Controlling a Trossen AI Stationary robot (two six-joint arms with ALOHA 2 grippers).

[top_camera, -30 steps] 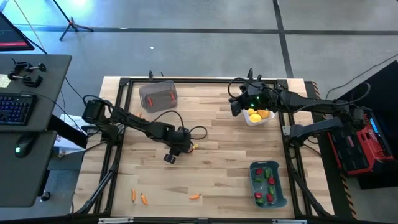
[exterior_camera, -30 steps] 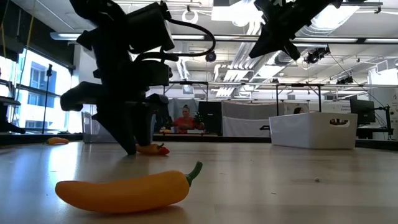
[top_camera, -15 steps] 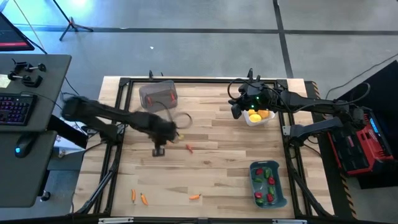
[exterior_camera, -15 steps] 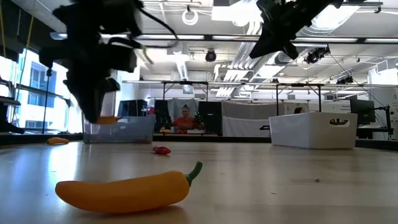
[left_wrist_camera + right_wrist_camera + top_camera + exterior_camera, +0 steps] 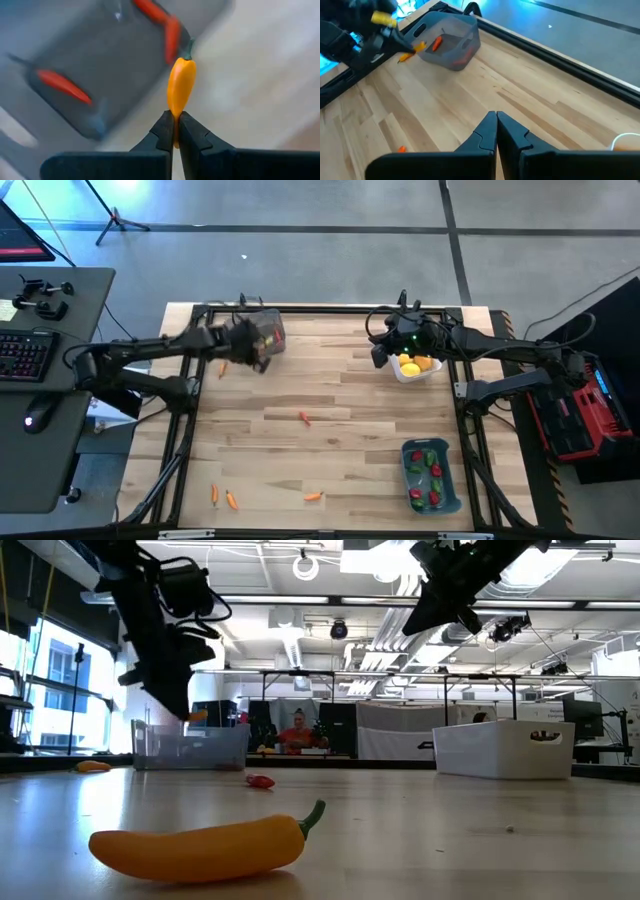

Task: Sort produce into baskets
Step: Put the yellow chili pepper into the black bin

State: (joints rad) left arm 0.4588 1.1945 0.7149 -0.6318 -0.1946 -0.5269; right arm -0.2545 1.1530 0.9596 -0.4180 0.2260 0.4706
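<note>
The small orange toy pepper [image 5: 180,86] hangs pinched by its tip in the left gripper [image 5: 175,131], fingers clenched on it, right at the near rim of the clear smoky-grey plastic bin [image 5: 254,332] at the back of the wooden table [image 5: 350,440]. Inside that grey bin, red-orange pieces [image 5: 64,85] already lie. The right gripper [image 5: 496,131] hovers with fingers pressed together on nothing, above the white rectangular bin [image 5: 416,367], which holds yellow fruits [image 5: 414,364].

Progress, by my reckoning: well underway, not finished. Far from the grey bin, at the table's front right, the blue-grey bin [image 5: 431,476] carries red and green peppers. Still loose: a small red piece [image 5: 305,418] out on the open boards in front of the grey bin, two tiny orange peppers [image 5: 222,496] far forward of it near the front edge, and another orange pepper [image 5: 314,496] further along that edge, which looks big close to the low camera.

Room to move? Plenty: the boards in front of the grey bin are wide open. The tight spot is the black frame rail [image 5: 195,330] just beside the grey bin, so the drop looks like it needs the pepper carried inward past the bin's rim.
</note>
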